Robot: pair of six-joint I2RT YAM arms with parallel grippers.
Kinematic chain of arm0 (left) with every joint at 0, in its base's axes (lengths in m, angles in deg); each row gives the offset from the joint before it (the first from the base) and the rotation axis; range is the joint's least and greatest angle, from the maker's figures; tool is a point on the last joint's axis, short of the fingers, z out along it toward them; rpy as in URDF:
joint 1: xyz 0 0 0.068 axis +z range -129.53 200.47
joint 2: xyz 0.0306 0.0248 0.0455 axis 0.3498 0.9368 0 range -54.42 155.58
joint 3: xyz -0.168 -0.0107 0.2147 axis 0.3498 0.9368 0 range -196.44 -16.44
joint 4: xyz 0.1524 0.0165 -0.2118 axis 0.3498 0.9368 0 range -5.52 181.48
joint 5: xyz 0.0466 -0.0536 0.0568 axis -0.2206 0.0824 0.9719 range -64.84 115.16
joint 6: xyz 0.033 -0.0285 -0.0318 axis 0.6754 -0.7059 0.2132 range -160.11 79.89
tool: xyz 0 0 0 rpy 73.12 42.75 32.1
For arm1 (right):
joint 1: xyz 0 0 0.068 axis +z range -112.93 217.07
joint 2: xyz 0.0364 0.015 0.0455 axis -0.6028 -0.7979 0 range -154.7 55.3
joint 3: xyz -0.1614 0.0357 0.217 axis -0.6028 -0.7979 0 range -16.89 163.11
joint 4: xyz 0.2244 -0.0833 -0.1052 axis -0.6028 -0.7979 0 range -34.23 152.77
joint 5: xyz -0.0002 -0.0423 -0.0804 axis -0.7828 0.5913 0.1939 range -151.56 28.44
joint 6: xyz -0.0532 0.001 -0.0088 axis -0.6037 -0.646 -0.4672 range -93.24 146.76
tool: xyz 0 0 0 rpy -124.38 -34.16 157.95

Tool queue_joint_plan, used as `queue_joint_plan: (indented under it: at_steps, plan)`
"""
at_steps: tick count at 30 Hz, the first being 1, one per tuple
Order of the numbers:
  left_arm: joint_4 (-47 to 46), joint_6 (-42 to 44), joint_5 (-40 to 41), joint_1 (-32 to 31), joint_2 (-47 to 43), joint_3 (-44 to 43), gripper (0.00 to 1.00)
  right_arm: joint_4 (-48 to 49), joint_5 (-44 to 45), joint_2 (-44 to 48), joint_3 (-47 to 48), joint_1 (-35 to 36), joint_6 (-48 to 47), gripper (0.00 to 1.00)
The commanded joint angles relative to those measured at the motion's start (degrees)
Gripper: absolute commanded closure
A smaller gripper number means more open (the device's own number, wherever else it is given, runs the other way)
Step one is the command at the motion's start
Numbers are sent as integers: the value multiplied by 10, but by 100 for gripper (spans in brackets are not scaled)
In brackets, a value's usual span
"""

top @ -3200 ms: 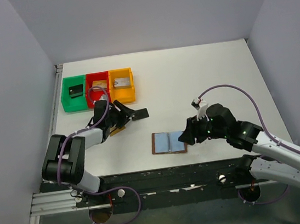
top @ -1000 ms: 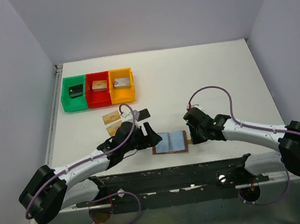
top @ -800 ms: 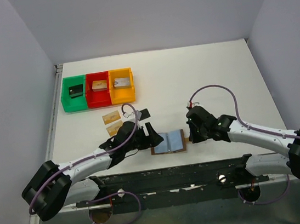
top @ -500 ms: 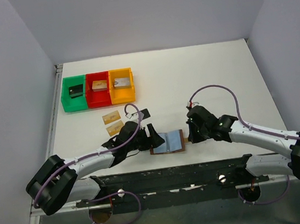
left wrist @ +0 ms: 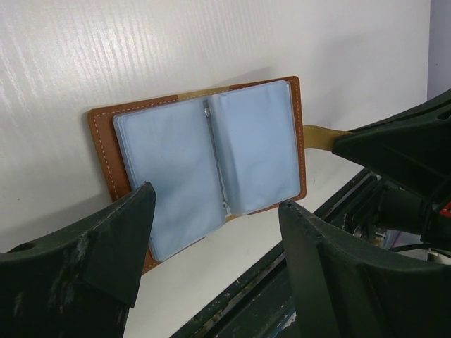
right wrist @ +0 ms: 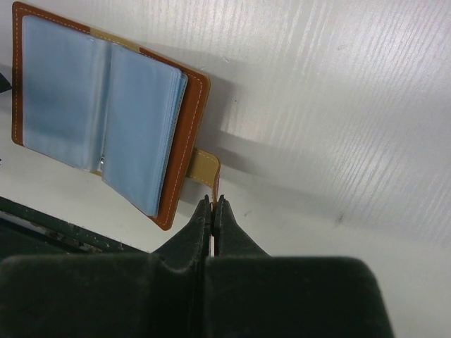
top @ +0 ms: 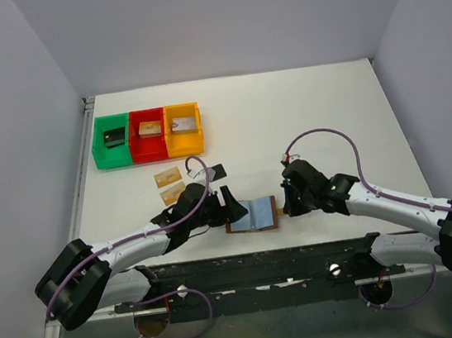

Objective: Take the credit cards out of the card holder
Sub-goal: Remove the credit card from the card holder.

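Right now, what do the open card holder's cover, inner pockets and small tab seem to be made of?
The cover looks like matt tan-brown leather or an imitation: pale stitching runs along its edge. The inner pockets look like soft, pale blue plastic film, slightly glossy and wavy. The tab seems to be a lighter tan leather strip; its finish is unclear.

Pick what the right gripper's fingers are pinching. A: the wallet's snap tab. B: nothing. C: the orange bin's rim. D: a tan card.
A: in the right wrist view the right gripper has its fingers shut on the snap tab of the open card holder.
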Motion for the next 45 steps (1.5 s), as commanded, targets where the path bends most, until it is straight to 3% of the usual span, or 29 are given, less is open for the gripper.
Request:
queue_joint_plan:
  at_steps: [1, 18, 30, 45]
  plan:
    - [15, -6, 10, -5, 3, 5, 17, 11, -7, 8, -7, 0, -7, 100]
    - [50, -4, 25, -9, 14, -7, 18, 17, -19, 6, -10, 0, -5, 100]
    - [-21, 22, -44, -24, 67, -28, 20, 39, -44, -14, -18, 0, 1, 100]
    - [-76, 54, -62, -47, 50, -41, 20, 40, -40, -14, -21, 0, 1, 100]
